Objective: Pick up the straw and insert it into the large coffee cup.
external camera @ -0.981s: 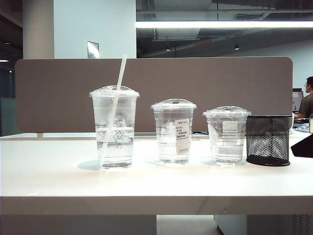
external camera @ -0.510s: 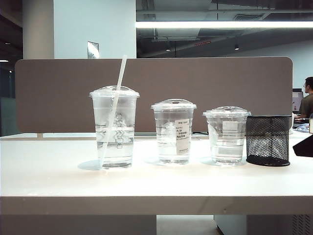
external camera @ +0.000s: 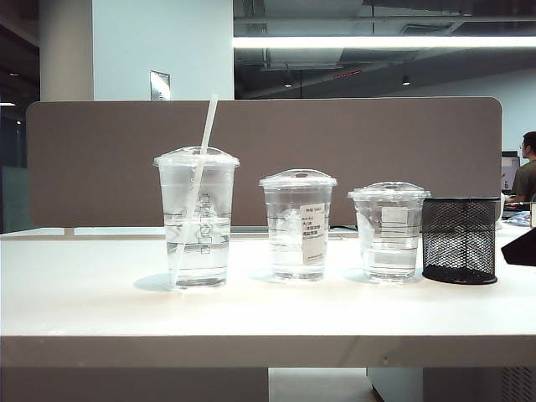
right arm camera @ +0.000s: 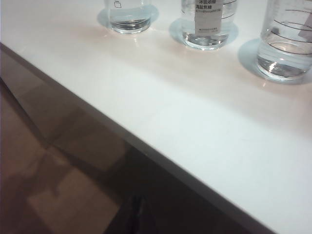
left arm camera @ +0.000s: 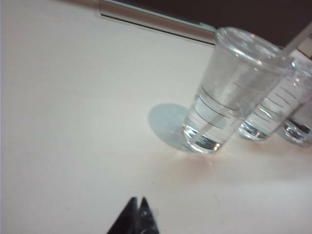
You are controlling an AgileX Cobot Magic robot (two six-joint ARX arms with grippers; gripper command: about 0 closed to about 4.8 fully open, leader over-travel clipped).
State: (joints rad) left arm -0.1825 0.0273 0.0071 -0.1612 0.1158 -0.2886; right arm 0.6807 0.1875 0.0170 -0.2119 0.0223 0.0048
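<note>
The straw [external camera: 201,159] stands slanted through the domed lid of the large coffee cup [external camera: 197,219], its lower end in the water; nothing holds it. The left wrist view shows the same cup [left arm camera: 229,92] with the straw [left arm camera: 298,40] sticking out of the lid. My left gripper [left arm camera: 138,202] is shut and empty, over bare tabletop well short of the cup. My right gripper [right arm camera: 138,204] shows as a dark closed tip off the table's front edge, over the floor, far from the large coffee cup [right arm camera: 127,14].
A mid-height labelled cup [external camera: 298,224] and a short cup [external camera: 389,230] stand right of the large one, then a black mesh pen holder [external camera: 459,239]. A dark shape [external camera: 521,249] pokes in at the right edge. A grey partition [external camera: 109,159] backs the white table [external camera: 268,314].
</note>
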